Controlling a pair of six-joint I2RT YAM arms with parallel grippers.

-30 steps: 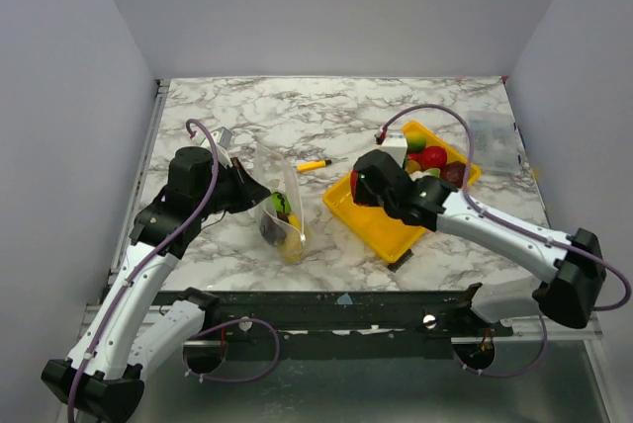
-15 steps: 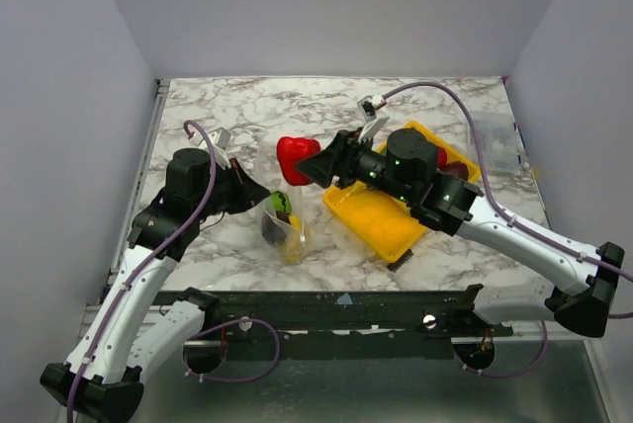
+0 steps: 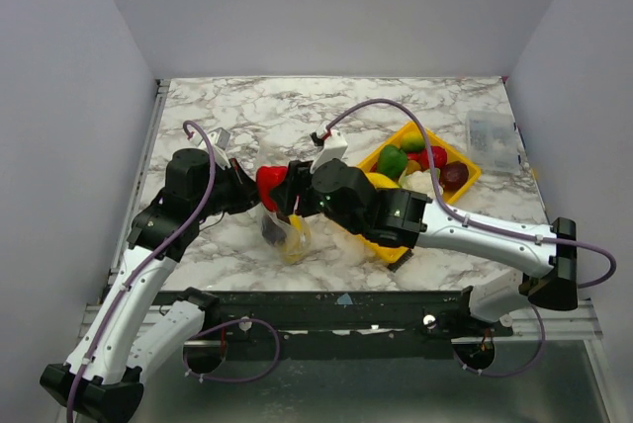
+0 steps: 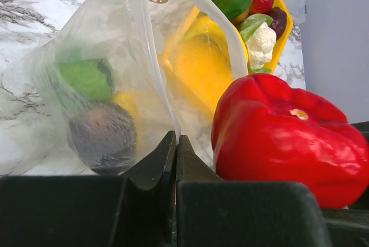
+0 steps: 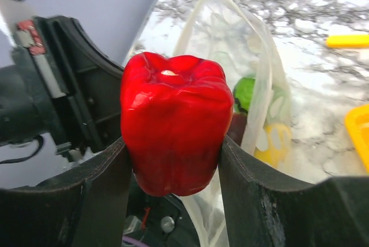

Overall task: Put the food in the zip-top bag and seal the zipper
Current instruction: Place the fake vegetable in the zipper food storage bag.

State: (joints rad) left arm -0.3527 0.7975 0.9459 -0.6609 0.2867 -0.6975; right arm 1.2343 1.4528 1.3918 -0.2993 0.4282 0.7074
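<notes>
My right gripper (image 5: 173,169) is shut on a glossy red pepper (image 5: 176,123) and holds it over the mouth of the zip-top bag (image 3: 285,230), right beside my left gripper (image 3: 252,193). The pepper also shows in the top view (image 3: 269,186) and the left wrist view (image 4: 288,137). My left gripper (image 4: 176,143) is shut on the bag's mouth edge (image 4: 147,39) and holds it up. Inside the bag (image 4: 98,97) lie a green piece (image 4: 86,78), a dark piece (image 4: 102,137) and a yellow piece (image 5: 271,143). The zipper strip is hard to make out.
A yellow tray (image 3: 465,184) at the right holds a green pepper (image 3: 393,161), red and dark fruits and a cauliflower (image 4: 260,42). A small clear box (image 3: 492,138) stands at the far right. A yellow stick (image 5: 347,40) lies behind the bag.
My right arm has swung left and up from the tray, carrying the red pepper to the bag's mouth. My left gripper has kept hold of the bag's edge.
</notes>
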